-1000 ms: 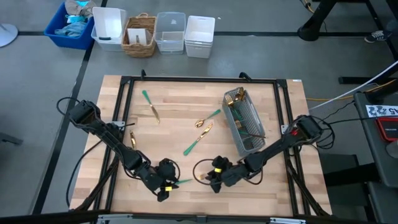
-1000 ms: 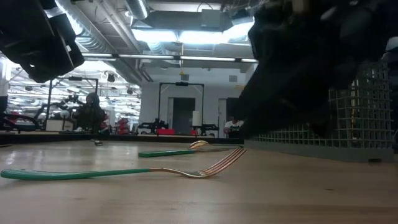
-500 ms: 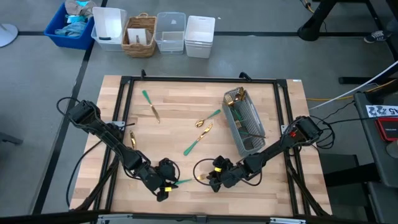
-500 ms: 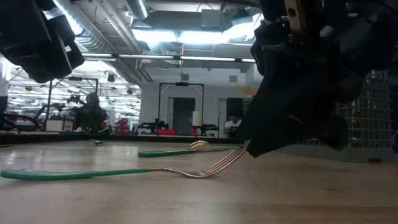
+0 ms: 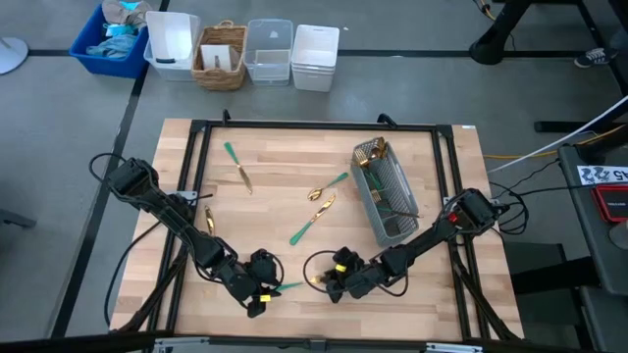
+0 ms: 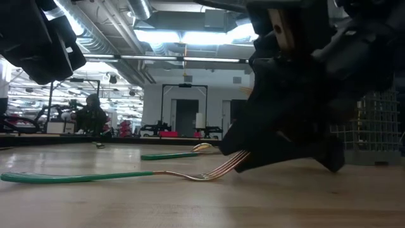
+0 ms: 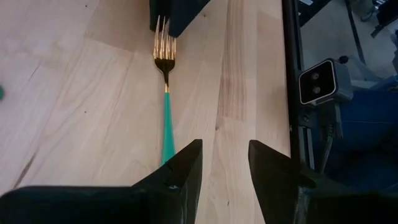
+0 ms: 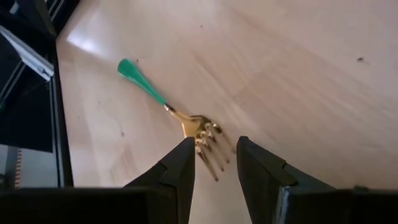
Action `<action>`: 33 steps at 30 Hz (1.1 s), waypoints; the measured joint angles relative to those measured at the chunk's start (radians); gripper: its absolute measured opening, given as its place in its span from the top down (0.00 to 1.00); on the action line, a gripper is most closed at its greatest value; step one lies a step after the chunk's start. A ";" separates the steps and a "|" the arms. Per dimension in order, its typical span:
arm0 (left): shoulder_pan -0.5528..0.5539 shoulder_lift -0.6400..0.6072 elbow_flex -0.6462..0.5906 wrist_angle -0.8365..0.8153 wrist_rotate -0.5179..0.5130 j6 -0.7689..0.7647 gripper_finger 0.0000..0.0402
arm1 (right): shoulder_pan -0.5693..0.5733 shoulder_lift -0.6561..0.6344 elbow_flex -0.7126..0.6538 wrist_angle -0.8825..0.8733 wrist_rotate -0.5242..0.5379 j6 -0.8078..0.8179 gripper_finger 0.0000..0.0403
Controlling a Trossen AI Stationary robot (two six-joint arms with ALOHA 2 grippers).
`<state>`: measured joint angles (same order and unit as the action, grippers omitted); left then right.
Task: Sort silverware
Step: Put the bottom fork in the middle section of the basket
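Note:
A fork (image 5: 297, 285) with gold tines and a teal-green handle lies flat on the wooden table near its front edge, between my two grippers. My right gripper (image 8: 214, 169) is open and low over the fork's tines (image 8: 208, 144), which lie just ahead of the gap between its fingers. My left gripper (image 7: 225, 177) is open at the handle end (image 7: 166, 140); the handle's tip is hidden behind one finger. More silverware (image 5: 316, 216) lies farther back on the table. The grey mesh caddy (image 5: 385, 191) holds several pieces.
A spoon (image 5: 329, 186), a piece at the far left (image 5: 236, 167) and a small one (image 5: 208, 218) lie on the table. Bins and a wicker basket (image 5: 221, 54) stand beyond the far edge. A black frame rail (image 5: 196, 176) runs round the table.
My right gripper has sunk toward the table over the fork's tines and rolled a little. Its fingers stay as wide apart as before. The fork has not moved.

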<state>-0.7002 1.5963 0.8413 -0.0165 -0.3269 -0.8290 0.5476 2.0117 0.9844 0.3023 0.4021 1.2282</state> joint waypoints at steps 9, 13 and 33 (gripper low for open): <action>0.000 0.000 0.000 -0.002 0.000 0.003 0.69 | -0.007 0.001 -0.001 -0.012 -0.003 -0.006 0.77; 0.000 0.000 0.000 -0.002 0.000 0.003 0.69 | -0.006 0.001 -0.001 -0.012 -0.008 -0.018 0.87; -0.128 -0.083 0.000 0.001 -0.049 0.024 0.69 | -0.007 -0.235 -0.006 -0.122 -0.033 -0.323 0.99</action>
<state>-0.8286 1.5132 0.8413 -0.0159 -0.3759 -0.8052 0.5407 1.7771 0.9787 0.1800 0.3686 0.9056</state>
